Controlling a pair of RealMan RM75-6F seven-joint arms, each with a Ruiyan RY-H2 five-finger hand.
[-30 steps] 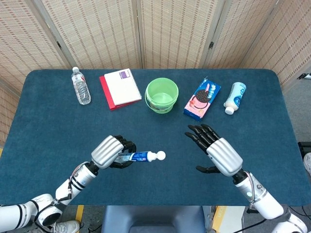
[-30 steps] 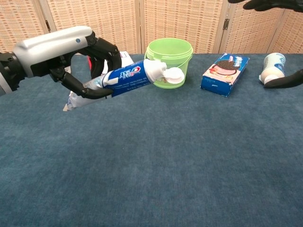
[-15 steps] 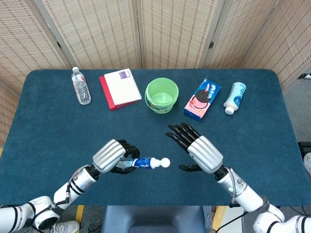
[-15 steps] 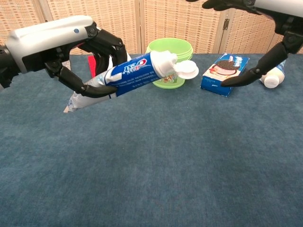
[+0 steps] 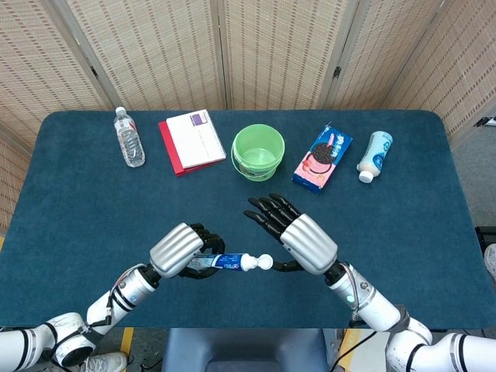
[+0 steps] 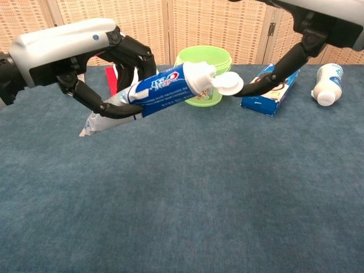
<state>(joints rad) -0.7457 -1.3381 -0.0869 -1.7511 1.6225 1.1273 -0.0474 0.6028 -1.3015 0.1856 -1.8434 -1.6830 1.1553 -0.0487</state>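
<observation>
The left hand (image 5: 180, 249) had its dark fingers (image 6: 132, 57) curled tight round the rear half of a toothpaste tube (image 5: 225, 261), holding it clear above the table (image 5: 77, 194), near the front edge and about midway along it. The tube pointed toward the right hand (image 5: 304, 242), its white flip cap (image 6: 228, 85) hanging open at the tip. The right hand's fingers (image 5: 267, 213) were spread wide and straight, gripping nothing; its thumb reached in under the cap, and whether it actually touched could not be told for sure.

Along the back edge lay one of each thing: one water bottle (image 5: 129, 137) toward the left corner, one notebook (image 5: 191, 140) beside it, one green bucket (image 5: 258, 151) in the middle, one cookie box (image 5: 322, 157), and one white bottle (image 5: 374, 155) lying on its side toward the right corner.

The head view showed both hands whole, from above, with all five things in a row. The chest view showed the tube from the side, slanting up toward the cap, with its crimped end sticking out below the left hand; it cut the right hand off at the top edge, leaving only the thumb and part of the palm, and the water bottle did not show there.
</observation>
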